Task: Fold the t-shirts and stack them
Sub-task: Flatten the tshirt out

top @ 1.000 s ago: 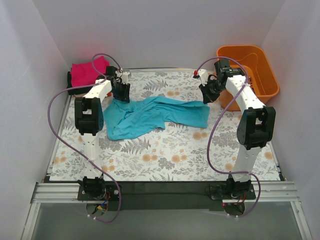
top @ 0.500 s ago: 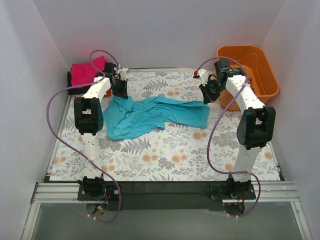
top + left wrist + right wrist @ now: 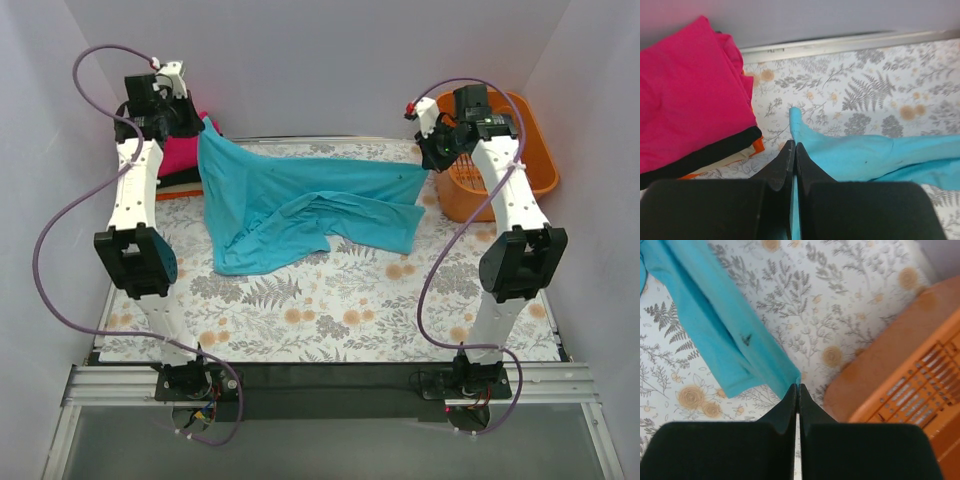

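The teal t-shirt (image 3: 300, 205) hangs stretched between my two grippers above the back of the table, its lower part still lying on the floral cloth. My left gripper (image 3: 203, 124) is shut on its left corner; in the left wrist view (image 3: 794, 146) teal cloth (image 3: 865, 157) runs between the jaws. My right gripper (image 3: 430, 166) is shut on its right corner, also seen in the right wrist view (image 3: 798, 387) with the teal cloth (image 3: 725, 335) hanging off to the left. A folded stack with the magenta-pink shirt (image 3: 685, 95) on top, a black one (image 3: 700, 156) and an orange one (image 3: 756, 145) under it, lies at the back left.
The orange plastic basket (image 3: 500, 150) stands at the back right, close beside my right gripper, and shows in the right wrist view (image 3: 900, 370). White walls close in the back and sides. The table carries a floral cloth (image 3: 330, 310).
Both arms have risen and spread outward, lifting the shirt's top edge off the table and stretching it. The left gripper moved up and left, the right one up and slightly right.
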Robot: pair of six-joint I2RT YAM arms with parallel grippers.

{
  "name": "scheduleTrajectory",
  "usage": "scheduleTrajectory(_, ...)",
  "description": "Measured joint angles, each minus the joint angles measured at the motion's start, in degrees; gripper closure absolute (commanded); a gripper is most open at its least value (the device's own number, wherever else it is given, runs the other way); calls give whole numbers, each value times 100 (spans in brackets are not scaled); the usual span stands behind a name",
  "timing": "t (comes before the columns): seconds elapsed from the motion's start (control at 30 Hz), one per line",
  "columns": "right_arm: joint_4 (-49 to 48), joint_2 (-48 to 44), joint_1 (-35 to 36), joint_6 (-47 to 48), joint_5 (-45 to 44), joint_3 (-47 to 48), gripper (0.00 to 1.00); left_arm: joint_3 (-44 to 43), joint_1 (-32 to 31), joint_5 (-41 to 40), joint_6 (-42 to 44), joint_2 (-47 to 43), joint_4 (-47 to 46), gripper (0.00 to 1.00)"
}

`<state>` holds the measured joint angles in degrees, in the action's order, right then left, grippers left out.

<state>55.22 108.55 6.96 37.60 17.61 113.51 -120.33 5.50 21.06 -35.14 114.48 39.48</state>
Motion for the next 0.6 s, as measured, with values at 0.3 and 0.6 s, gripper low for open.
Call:
scheduleTrajectory(0.3, 4, -1711, -120, -4, -66, 221, 99, 612, 627, 291, -632, -2271, -385, 100)
scheduleTrajectory(0.6, -437, -4144, -118, 4, -208, 232, 99, 1121, 678, -321, -839, -5427, -979, 100)
